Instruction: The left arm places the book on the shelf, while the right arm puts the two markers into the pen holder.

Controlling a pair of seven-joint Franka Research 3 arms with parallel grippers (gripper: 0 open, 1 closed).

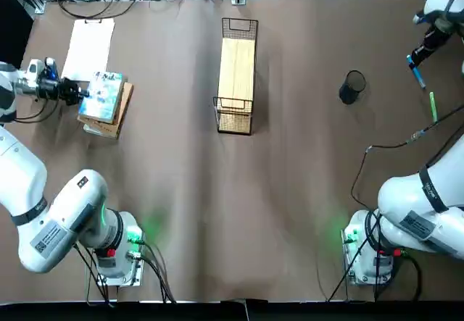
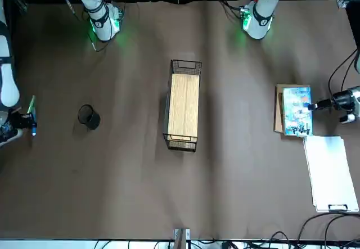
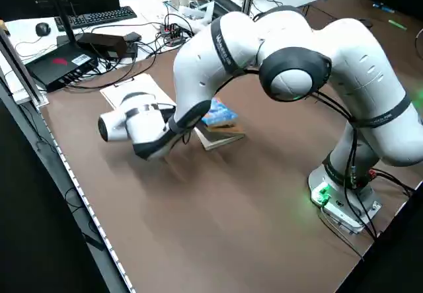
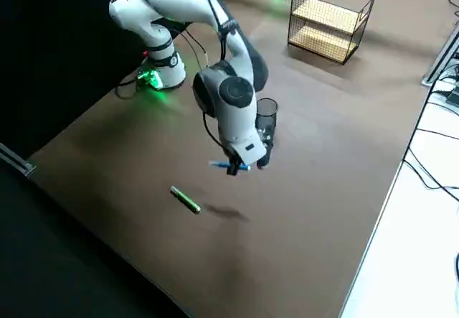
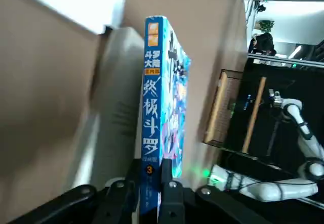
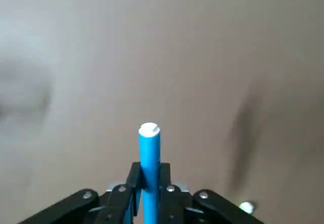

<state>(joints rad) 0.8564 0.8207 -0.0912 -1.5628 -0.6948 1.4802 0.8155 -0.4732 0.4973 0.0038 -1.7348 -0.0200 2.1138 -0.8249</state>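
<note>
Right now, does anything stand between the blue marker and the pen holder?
Nothing visible does. The right gripper holds the blue marker near the table's right side, and only bare table shows between it and the pen holder; the green marker lies off that line.

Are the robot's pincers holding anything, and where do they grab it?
Left pincer: the blue book, by its spine end. Right pincer: the blue marker, around its barrel.
</note>
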